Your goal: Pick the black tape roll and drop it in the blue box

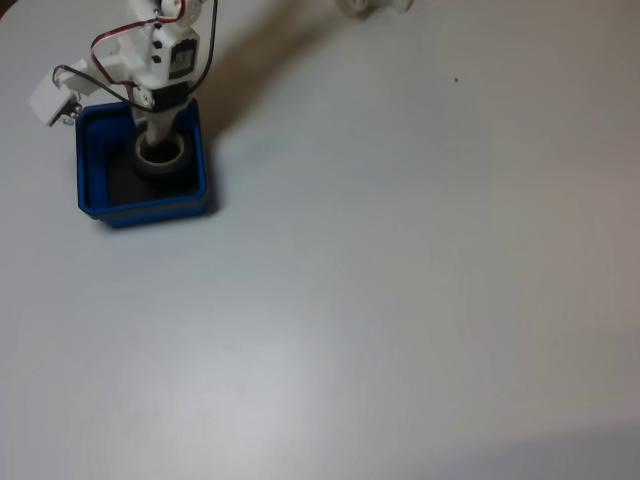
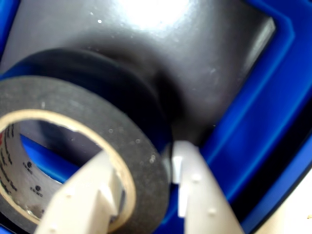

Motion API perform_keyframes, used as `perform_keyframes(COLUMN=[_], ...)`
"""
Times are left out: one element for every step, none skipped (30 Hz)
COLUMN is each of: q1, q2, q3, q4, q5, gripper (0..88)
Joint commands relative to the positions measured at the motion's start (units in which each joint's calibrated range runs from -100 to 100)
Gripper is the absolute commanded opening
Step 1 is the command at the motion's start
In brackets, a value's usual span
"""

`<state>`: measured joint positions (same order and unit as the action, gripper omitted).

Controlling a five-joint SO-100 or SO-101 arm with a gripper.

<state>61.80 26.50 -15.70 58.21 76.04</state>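
The black tape roll (image 1: 158,171) with its pale inner core sits inside the blue box (image 1: 145,210) near the top left of the fixed view. My gripper (image 1: 160,148) reaches down into the box from above. In the wrist view the gripper (image 2: 144,158) straddles the wall of the tape roll (image 2: 97,107): one white finger (image 2: 92,195) is inside the core and the other outside, both pressed against it. The roll is tilted over the dark floor of the blue box (image 2: 253,122) and casts a shadow on it.
The box stands on a plain white table (image 1: 400,300) that stretches wide to the right and front. The arm's white body with red and black wires (image 1: 150,50) rises behind the box. A white object (image 1: 375,5) lies at the far top edge.
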Motion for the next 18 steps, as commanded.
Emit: perform_keyframes(q1=[0.58, 0.58, 0.58, 0.58, 0.58, 0.58, 0.58, 0.58, 0.58, 0.58, 0.58, 0.58, 0.58, 0.58, 0.58, 0.49, 0.49, 0.49], q2=[-0.92, -0.83, -0.83, -0.83, -0.83, -0.42, 0.17, 0.75, 1.17, 1.42, 1.51, 1.51, 1.51, 1.51, 1.51, 1.51, 1.51, 1.51], q3=[-4.07, -3.98, -3.98, -3.98, -3.89, -3.98, -4.07, -4.16, -4.16, -4.16, -4.16, -4.16, -4.16, -4.16, -4.16, -4.16, -4.16, -4.16], q4=[-1.11, -1.11, -1.11, -1.11, -1.11, -1.11, -1.11, -1.11, -1.11, -1.11, -1.11, -1.11, -1.11, -1.11, -1.11, -1.11, -1.11, -1.11], q5=[0.30, 0.30, 0.30, 0.30, 0.30, 0.30, 0.30, 0.30, 0.30, 0.30, 0.30, 0.30, 0.30, 0.30, 0.30, 0.30, 0.30, 0.30], gripper=[1.2, 1.2, 1.2, 1.2, 1.2, 1.2, 1.2, 1.2, 1.2, 1.2, 1.2, 1.2, 1.2, 1.2, 1.2, 1.2, 1.2, 1.2])
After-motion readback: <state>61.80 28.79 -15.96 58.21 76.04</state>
